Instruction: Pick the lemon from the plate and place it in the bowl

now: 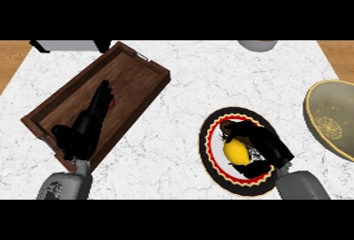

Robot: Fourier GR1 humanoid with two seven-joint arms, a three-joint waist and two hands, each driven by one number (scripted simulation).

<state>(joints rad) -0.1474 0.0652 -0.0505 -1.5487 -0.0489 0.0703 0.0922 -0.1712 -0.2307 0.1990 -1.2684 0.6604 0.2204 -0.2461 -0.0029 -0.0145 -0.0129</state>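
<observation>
Since the lemon (237, 151) on the patterned plate (211, 154) looks small, light, firm and a bit slick, I'd wrap it round its fat middle, which the right hand (261, 142) is curled over, bowl (332, 117) waiting nearby.

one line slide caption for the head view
Right hand curls over yellow lemon on red-rimmed plate.

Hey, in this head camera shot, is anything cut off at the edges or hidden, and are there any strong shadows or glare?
Head view: the bowl is cropped by the right edge; the right robot hand curls over the lemon, hiding part of it and of the plate; the left robot hand lies over the wooden tray. Lighting is even, with no glare or strong shadows.
</observation>
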